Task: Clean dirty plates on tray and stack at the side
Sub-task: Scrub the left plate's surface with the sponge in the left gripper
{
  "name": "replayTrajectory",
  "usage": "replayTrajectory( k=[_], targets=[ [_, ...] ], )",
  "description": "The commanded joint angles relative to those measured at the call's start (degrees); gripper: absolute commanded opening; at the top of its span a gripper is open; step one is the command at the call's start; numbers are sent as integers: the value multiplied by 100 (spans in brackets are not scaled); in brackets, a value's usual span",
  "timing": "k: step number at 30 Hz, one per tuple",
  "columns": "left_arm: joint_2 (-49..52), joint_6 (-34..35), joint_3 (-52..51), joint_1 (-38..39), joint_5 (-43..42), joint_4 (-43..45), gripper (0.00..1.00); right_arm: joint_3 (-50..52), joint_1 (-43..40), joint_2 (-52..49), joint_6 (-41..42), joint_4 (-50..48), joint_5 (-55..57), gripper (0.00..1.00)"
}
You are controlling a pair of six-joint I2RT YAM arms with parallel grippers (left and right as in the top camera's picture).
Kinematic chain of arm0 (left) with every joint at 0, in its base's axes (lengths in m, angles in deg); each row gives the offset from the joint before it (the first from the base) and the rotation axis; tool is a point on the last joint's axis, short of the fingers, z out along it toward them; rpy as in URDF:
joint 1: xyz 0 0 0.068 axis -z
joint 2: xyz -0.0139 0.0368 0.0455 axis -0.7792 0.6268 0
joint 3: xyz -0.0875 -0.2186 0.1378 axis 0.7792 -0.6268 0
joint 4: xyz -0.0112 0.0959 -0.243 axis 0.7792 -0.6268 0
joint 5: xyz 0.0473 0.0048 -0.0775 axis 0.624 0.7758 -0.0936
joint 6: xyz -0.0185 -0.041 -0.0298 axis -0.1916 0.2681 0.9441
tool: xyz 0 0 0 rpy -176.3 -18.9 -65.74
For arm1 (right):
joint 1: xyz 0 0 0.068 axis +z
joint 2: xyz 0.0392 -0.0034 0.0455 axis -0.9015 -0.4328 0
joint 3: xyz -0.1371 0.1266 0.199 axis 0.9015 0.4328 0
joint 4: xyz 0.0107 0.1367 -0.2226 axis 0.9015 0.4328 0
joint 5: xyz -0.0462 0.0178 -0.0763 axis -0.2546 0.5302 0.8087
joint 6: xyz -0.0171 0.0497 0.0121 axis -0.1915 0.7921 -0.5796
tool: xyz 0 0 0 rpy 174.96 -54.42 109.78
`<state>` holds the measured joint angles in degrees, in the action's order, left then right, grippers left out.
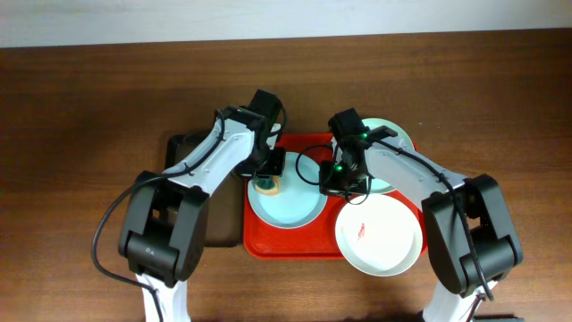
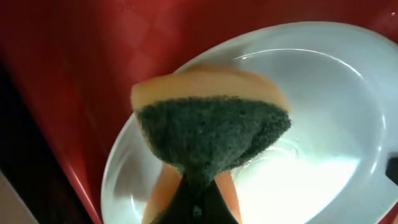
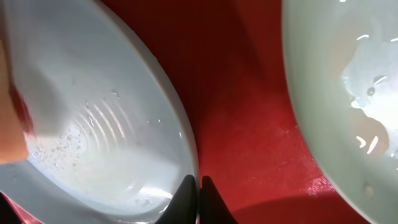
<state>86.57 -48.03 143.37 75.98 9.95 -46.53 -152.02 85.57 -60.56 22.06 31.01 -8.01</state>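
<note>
The red tray (image 1: 295, 246) holds a pale blue plate (image 1: 290, 210) at its left. A white plate (image 1: 384, 241) with a red smear lies at the tray's front right. A mint plate (image 1: 398, 139) sits at the back right, partly under my right arm. My left gripper (image 1: 265, 179) is shut on an orange sponge with a green scouring face (image 2: 211, 124), which rests on the pale blue plate (image 2: 323, 112). My right gripper (image 3: 199, 185) is shut on that plate's rim (image 3: 186, 137). The mint plate also shows in the right wrist view (image 3: 336, 81).
A narrow black tray (image 1: 183, 148) lies left of the red tray, under my left arm. Brown wooden table (image 1: 80, 134) surrounds both trays. The white plate overhangs the red tray's front right corner.
</note>
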Motion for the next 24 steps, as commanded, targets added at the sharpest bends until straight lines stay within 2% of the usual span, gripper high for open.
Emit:
replayTrajectory(
  k=[1,3,6,8,11,14,16,20,23,24],
  targets=[
    [326,59,61,-2,107,7,0,37,63,-50,7,-31,52,4],
    [595,59,59,0,26,0,0,37,63,-50,4,-37,52,4],
    [813,44,59,24,-533,-83,0,37,63,-50,7,-59,52,4],
    [750,-435,181,-66,-1572,-149,0,37,63,-50,4,-59,55,4],
    [492,-472,501,-402,-2122,-442,0,37,63,-50,4,-59,55,4],
    [-140,-487,544,-723,-2063,-466,0,37,63,-50,4,-57,55,4],
    [-446,-485,544,-739,-1692,-468,0,37,63,-50,4,-57,52,4],
    [-518,-402,378,-352,-1032,-468,0,37,63,-50,4,-57,55,5],
    [-514,160,-50,-11,-39,-160,0,37,63,-50,4,-55,55,5],
    [-514,195,-219,76,13,31,0,37,63,-50,4,-57,55,5]
  ],
)
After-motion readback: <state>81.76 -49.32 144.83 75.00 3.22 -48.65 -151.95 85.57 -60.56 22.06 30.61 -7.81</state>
